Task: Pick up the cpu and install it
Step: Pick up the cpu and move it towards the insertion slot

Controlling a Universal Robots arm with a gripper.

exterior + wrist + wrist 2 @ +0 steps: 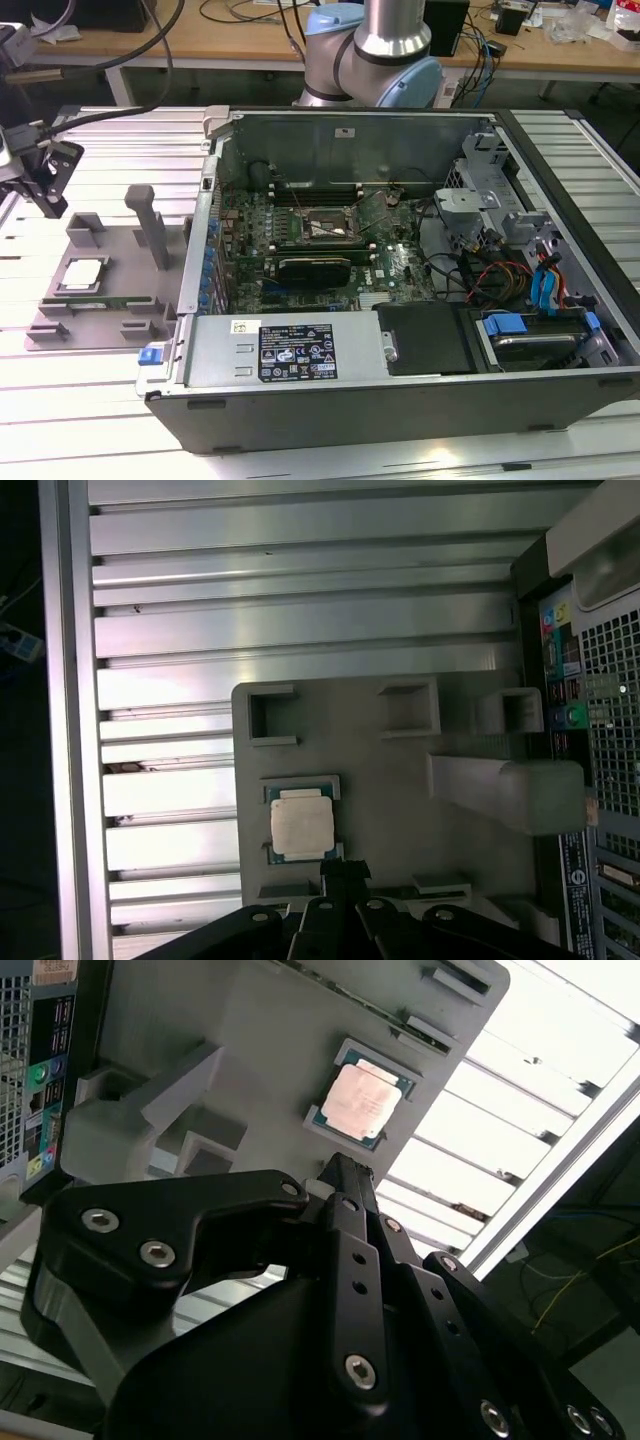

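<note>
In the exterior view the cpu (82, 273) lies flat on the grey fixture plate (125, 262) beside the open computer case (420, 395), with the gripper (52, 205) hanging clear above it, closed on nothing; in both wrist views its closed tips point near the cpu's edge.
</note>
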